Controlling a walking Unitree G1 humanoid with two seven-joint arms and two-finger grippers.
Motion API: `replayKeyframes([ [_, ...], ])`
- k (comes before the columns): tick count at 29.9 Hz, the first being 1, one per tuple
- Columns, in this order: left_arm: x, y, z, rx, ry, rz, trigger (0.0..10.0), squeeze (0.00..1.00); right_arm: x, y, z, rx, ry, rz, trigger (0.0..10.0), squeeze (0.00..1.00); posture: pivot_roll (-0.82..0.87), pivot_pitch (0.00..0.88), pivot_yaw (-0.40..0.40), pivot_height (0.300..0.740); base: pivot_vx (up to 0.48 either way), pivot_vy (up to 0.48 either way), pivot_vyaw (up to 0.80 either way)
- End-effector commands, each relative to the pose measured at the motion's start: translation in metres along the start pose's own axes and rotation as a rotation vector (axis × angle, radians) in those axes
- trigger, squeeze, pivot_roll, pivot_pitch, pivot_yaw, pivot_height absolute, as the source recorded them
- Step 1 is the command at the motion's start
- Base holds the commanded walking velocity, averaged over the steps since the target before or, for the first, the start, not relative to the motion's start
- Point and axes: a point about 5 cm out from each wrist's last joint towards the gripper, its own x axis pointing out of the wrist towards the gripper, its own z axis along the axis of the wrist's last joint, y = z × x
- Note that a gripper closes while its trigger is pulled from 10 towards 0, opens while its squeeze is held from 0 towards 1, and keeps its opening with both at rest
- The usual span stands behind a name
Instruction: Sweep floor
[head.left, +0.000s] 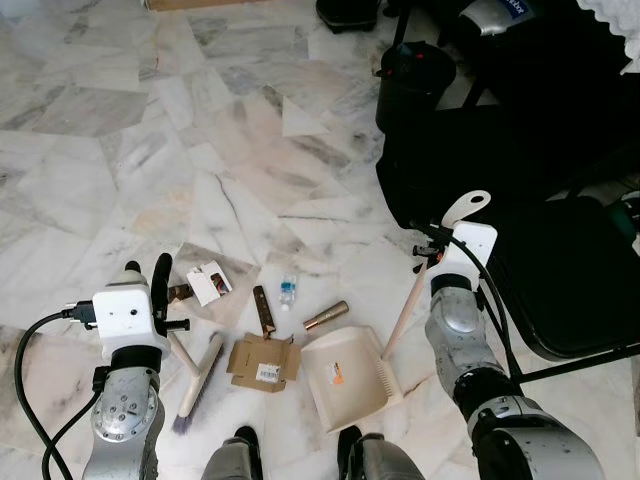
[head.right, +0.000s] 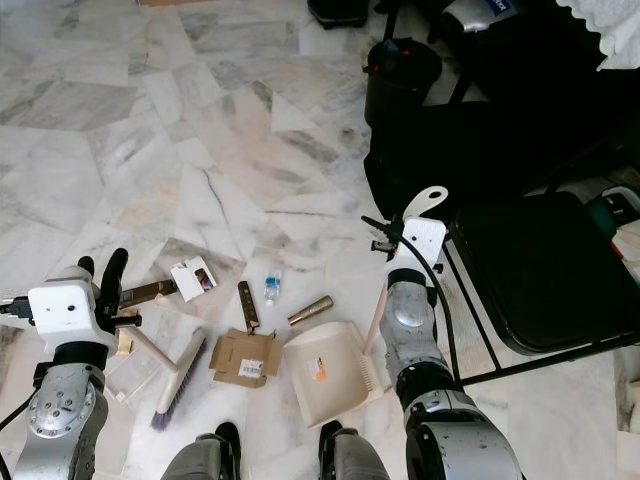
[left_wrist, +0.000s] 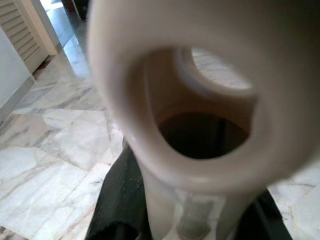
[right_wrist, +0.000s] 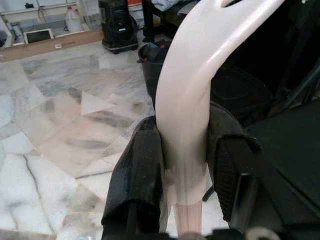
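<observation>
Right tool (right_wrist: 185, 185) clamps the stiff, light dustpan (head.left: 350, 375) handle; left tool (left_wrist: 185, 220) clamps the brush (head.left: 200, 375) at nine o'clock.

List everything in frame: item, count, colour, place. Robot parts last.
broom: 1, cream, floor left of debris, handle in left gripper
dustpan: 1, cream, floor right of debris, handle in right gripper
flattened box: 1, brown, between broom and dustpan
small bottle: 1, clear, beyond box
tube: 1, bronze, beyond dustpan
card packet: 1, white, left of bottle
folding chair: 1, black, right
bin: 1, black, far right
left gripper: black fingers, shut on broom
right gripper: black fingers, shut on dustpan
</observation>
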Motion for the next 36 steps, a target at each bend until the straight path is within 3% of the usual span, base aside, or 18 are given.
replayKeyframes([
  [1,-0.002,0.001,0.003,0.017,-0.005,-0.002,10.0,0.0,-0.006,-0.001,-0.013,0.031,0.061,-0.02,10.0,0.0,0.09,0.338,-0.036,0.74,0.0,0.0,0.0],
  [23,0.0,0.003,0.006,0.018,-0.015,-0.011,10.0,0.0,0.008,-0.001,0.013,0.094,-0.043,-0.075,10.0,0.0,0.11,0.34,-0.019,0.74,0.0,0.0,0.0],
  [30,0.0,0.001,0.006,0.014,-0.012,-0.022,10.0,0.0,0.003,-0.001,0.007,0.048,-0.044,-0.056,10.0,0.0,0.12,0.347,-0.019,0.74,0.0,0.0,0.0],
  [36,0.001,-0.001,0.003,-0.031,0.013,-0.028,10.0,0.0,-0.007,-0.005,-0.012,0.014,0.02,-0.057,10.0,0.0,0.13,0.35,-0.013,0.74,0.0,0.0,0.0],
])
